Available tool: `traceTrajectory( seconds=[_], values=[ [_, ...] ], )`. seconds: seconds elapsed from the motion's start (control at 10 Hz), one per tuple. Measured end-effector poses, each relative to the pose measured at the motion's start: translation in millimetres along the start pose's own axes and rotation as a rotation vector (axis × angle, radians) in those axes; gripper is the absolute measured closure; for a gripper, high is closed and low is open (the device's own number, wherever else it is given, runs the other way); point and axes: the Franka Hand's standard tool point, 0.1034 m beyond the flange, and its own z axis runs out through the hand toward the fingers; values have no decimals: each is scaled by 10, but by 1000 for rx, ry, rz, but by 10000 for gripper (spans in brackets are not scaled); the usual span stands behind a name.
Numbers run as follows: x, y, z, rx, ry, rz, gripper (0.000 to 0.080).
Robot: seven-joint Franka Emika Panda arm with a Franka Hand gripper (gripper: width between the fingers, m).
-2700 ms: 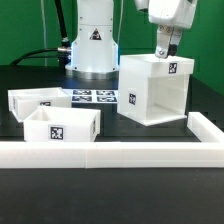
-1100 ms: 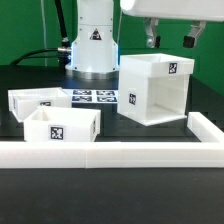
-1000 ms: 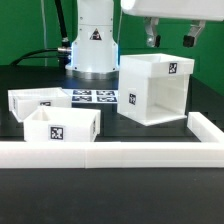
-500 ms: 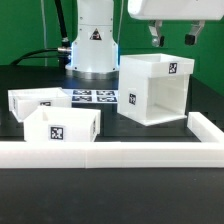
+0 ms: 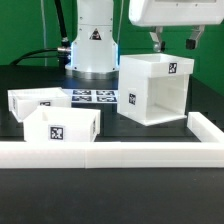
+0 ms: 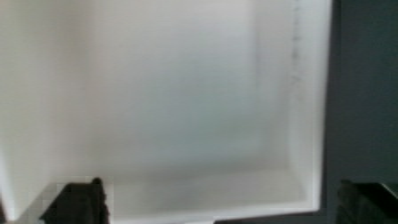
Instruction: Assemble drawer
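The large white cube-shaped shell (image 5: 153,89) stands on the black table at the exterior view's right, its open side toward the camera, with square tags on its top rim and left face. Two small open-topped trays lie at the left: one nearer (image 5: 62,127), one behind it (image 5: 33,101). My gripper (image 5: 173,41) hangs open and empty just above the shell's top rim. In the wrist view the shell's white inside (image 6: 160,100) fills the frame, and my two dark fingertips (image 6: 80,201) stand wide apart with nothing between them.
The marker board (image 5: 94,97) lies flat in front of the robot base (image 5: 93,45). A long low white rail (image 5: 100,155) runs along the table's near edge and turns back at the right (image 5: 205,127).
My gripper has moved level and turned above the shell's top rim, still open. Over the last second it shifted slightly right. The shell and trays have not moved.
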Motion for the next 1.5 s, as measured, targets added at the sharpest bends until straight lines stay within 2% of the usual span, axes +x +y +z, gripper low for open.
traceTrajectory(
  seconds=[0.1,0.3,0.7,0.8,0.9,1.0,1.1,1.2,1.5],
  values=[
    [-19,-81,22,0,5,-10,150],
    [-81,-153,106,1,18,-23,150],
    [-211,-184,307,9,21,-20,150],
    [-213,-187,309,9,21,-20,271],
    [-215,-181,310,10,21,-21,271],
    [-218,-173,316,10,20,-19,410],
    [-217,-175,316,10,20,-20,586],
    [-218,-176,317,10,20,-20,716],
    [-217,-176,317,10,20,-20,763]
  ],
)
